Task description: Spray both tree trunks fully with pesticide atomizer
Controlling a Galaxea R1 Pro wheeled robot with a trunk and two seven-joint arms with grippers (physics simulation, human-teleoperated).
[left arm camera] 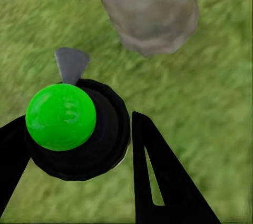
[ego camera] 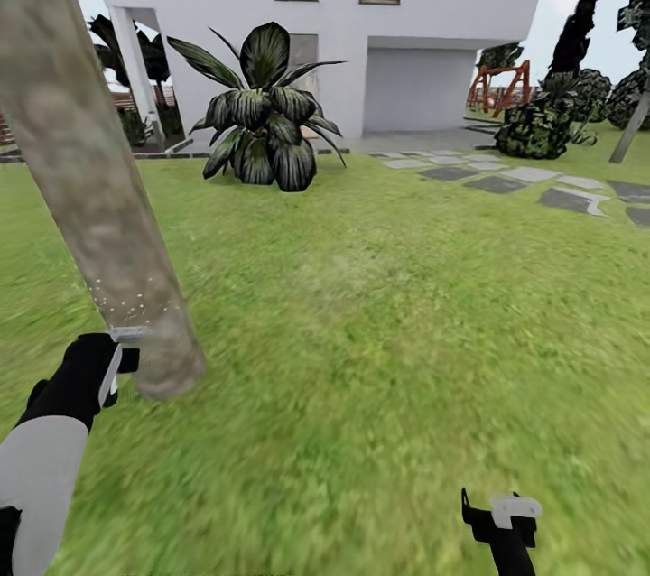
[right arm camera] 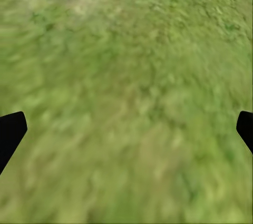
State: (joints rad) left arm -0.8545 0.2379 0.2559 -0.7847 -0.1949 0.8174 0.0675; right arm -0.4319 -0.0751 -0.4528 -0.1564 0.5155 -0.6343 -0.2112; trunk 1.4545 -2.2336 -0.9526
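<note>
At the far left of the head view, the left gripper is seen closed around the pesticide atomizer, whose grey nozzle is held just beside the base of the tree trunk. In the left wrist view the atomizer (black body, bright green cap) is clamped between the black fingers, with the trunk close ahead. A scatter of white pesticide specks is visible low on the trunk. Further right, open grass floor is spread, backed by a broad-leaved shrub, the white house and grey stepping stones. At the lower right, the right gripper is held over bare grass, its fingertips spread wide apart with nothing between.
</note>
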